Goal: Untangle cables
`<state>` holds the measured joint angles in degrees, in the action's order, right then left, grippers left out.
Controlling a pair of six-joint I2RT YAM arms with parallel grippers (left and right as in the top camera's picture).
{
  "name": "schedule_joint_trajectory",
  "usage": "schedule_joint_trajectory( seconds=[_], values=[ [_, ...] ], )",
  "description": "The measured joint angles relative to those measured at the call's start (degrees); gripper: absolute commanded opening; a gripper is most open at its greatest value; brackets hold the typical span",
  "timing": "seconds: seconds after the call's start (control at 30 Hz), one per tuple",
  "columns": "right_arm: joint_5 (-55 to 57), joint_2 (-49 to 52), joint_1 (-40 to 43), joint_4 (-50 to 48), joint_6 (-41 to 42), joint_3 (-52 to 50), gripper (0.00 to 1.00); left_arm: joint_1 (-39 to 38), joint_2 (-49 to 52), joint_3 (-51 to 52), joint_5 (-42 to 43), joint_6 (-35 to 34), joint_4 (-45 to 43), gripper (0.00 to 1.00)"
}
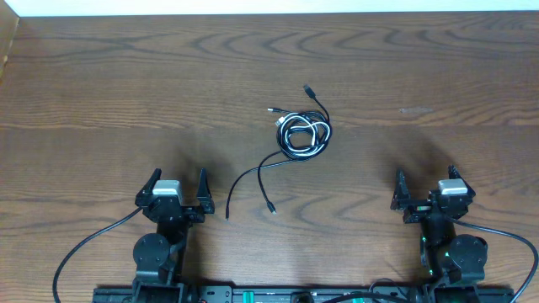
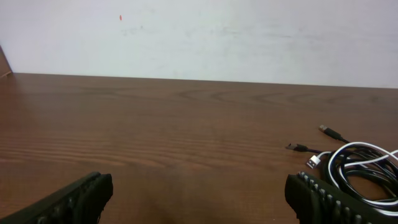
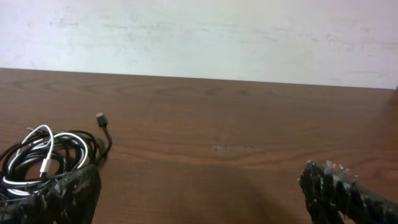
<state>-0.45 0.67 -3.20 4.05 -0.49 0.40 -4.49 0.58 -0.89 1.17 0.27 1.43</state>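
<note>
The cables lie in a tangled coil at the table's middle: black cords wound with one white cord. Two black tails run down-left, ending in small plugs. Another plug end points up at the back. The coil shows at the right edge of the left wrist view and at the left of the right wrist view. My left gripper is open and empty near the front left, well apart from the coil. My right gripper is open and empty at the front right.
The brown wooden table stretches around the coil. A white wall stands behind its far edge. Thick black arm cables trail at the front left and front right.
</note>
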Motion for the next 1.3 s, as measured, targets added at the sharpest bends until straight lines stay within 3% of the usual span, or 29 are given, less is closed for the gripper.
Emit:
schedule_joint_trajectory(
  seconds=[1.03, 1.3],
  values=[
    [0.0, 0.0, 0.0, -0.1, 0.3, 0.0, 0.99, 0.0, 0.0, 0.0, 0.0, -0.3, -0.1, 0.94],
    [1.1, 0.0, 0.0, 0.0, 2.5, 0.0, 0.99, 0.0, 0.0, -0.9, 0.1, -3.5, 1.8, 0.94]
  ],
)
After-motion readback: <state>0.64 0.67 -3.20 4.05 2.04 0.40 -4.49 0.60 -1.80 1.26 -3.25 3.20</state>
